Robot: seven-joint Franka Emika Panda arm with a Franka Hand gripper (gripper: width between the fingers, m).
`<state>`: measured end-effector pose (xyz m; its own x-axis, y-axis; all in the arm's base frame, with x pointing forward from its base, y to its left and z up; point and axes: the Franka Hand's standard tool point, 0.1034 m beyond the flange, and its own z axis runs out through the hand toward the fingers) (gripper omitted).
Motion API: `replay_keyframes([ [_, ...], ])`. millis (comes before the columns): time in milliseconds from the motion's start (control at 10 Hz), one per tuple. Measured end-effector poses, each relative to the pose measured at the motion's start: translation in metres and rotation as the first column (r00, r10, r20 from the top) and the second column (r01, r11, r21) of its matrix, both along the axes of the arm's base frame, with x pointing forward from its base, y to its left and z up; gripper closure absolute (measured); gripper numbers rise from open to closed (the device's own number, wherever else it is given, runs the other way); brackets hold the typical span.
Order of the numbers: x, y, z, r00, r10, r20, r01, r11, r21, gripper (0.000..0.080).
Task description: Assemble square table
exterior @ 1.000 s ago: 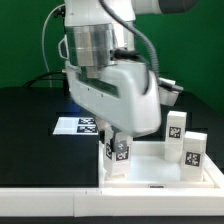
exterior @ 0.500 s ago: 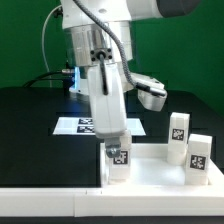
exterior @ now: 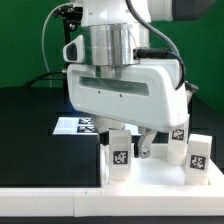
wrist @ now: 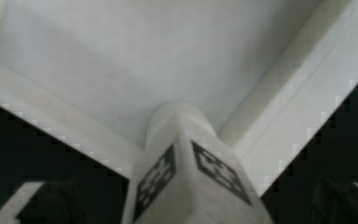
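Jaws first: in my wrist view only the dark tips of my gripper (wrist: 179, 205) show at the picture's edge, one on either side of a white peg leg (wrist: 190, 160), and I cannot tell whether they press on it or stand slightly off it. That leg runs straight away from my wrist, its long axis in line with my approach, two tag faces meeting at the edge nearest me. It points into the inner corner of the tray-like tabletop (wrist: 176, 50), where two raised rims meet.

From the exterior view, nearest the camera is the long white border wall (exterior: 50, 206), then the tabletop's front rim (exterior: 150, 182). The tagged leg (exterior: 119, 153) stands upright in the tray's corner on the exterior view's left, directly under my hand, whose broad white body hides all but the two fingertips. Two more legs (exterior: 197, 152) stand upright in the tray toward the exterior view's right, well apart from mine. Behind the tray the marker board (exterior: 78, 125) lies flat on the black worktop (exterior: 30, 130).

My judgement: the coming move turns on keeping the leg's axis square to the tray floor at that corner.
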<state>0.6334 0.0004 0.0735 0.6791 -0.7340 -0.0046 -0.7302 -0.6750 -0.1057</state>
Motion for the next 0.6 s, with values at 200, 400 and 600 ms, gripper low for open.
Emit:
replay_keyframes([
  [200, 0.0033, 0.0058, 0.0012, 0.93, 0.368, 0.023, -0.366, 0.929, -0.064, 0.015],
  [400, 0.0032, 0.0064, 0.0057, 0.854, 0.519, 0.034, -0.515, 0.853, -0.084, 0.015],
  [600, 0.0028, 0.0056, 0.0044, 0.87, 0.492, 0.032, -0.488, 0.869, -0.081, 0.0253],
])
